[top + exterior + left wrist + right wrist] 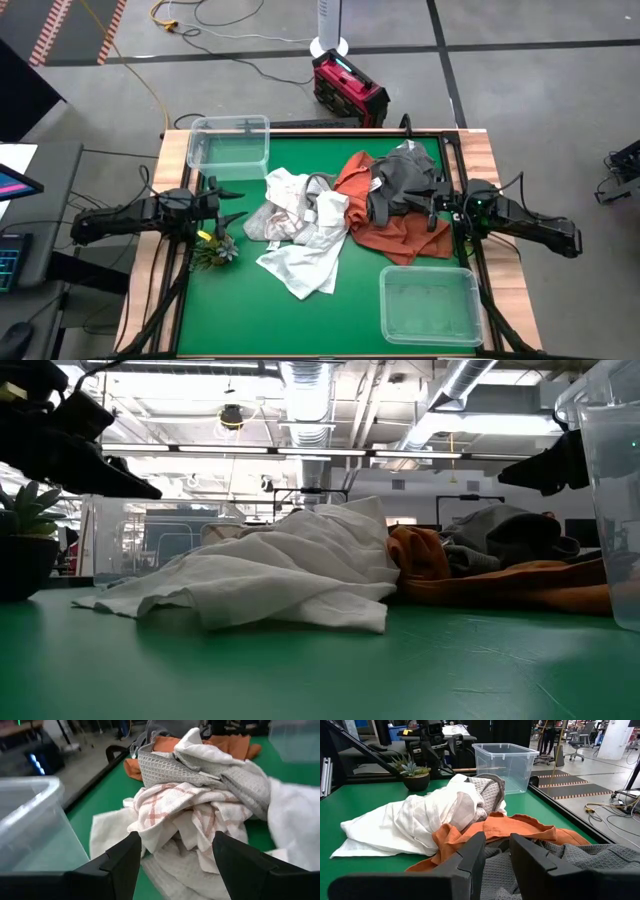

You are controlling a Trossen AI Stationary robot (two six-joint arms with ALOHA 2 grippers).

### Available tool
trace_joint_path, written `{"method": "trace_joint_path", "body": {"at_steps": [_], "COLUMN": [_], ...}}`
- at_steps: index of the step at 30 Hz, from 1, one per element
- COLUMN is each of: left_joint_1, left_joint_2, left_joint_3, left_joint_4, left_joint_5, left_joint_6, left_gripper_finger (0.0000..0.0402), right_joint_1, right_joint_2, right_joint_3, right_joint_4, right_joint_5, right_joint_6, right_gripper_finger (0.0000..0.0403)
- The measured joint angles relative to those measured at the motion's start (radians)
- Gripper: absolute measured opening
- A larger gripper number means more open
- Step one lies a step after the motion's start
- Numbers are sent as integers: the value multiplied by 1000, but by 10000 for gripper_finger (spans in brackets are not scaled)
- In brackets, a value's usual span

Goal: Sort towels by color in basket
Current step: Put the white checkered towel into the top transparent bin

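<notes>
The towels lie in one heap on the green table. A white towel (305, 255) is nearest, with a white and red checked one (180, 815) and a light grey waffle one (170, 770) behind it. A rust orange towel (385, 235) and a dark grey towel (400, 180) lie to the right. My left gripper (238, 206) stands open at the heap's left, above the table, with nothing between its fingers. My right gripper (497, 842) hangs over the dark grey towel's right edge, its fingers a little apart and nothing between them.
One clear plastic basket (230, 145) stands at the table's far left corner, and a second (430, 305) at the near right. A small potted plant (215, 250) sits near the left edge, just below my left gripper. Bare green table shows at the near left.
</notes>
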Motion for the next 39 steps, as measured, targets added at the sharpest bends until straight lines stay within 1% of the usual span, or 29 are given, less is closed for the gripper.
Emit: {"method": "trace_joint_path", "body": {"at_steps": [2,6,9,14,18,20,22,25,27,30,36,39], "left_joint_1": [0,0,0,0,0,0,0,0,3,4,4,4], "left_joint_2": [0,0,0,0,0,0,0,0,0,0,0,0], "left_joint_3": [0,-5,-6,-6,-4,-4,-4,-3,-3,-1,-1,-1], "left_joint_4": [30,102,147,256,320,331,331,330,348,352,337,329], "left_joint_5": [0,-2,-1,0,0,0,3,3,-3,-13,-16,-16], "left_joint_6": [48,28,-45,-231,-246,-285,-401,-625,-694,-708,-703,-700], "left_gripper_finger": [235,235,235,235,235,235,235,235,235,235,235,235], "right_joint_1": [0,0,0,0,-8,-8,-8,2,-1,-1,-4,-8], "right_joint_2": [0,0,0,0,0,0,0,0,0,0,0,1], "right_joint_3": [0,0,0,0,0,0,0,0,0,0,0,0], "right_joint_4": [0,0,0,0,0,0,0,2,12,22,11,26], "right_joint_5": [0,0,0,0,26,27,27,26,26,26,43,52], "right_joint_6": [0,0,0,-2,-49,-48,10,231,330,390,408,452], "right_gripper_finger": [123,123,123,123,123,123,123,123,123,123,123,123]}}
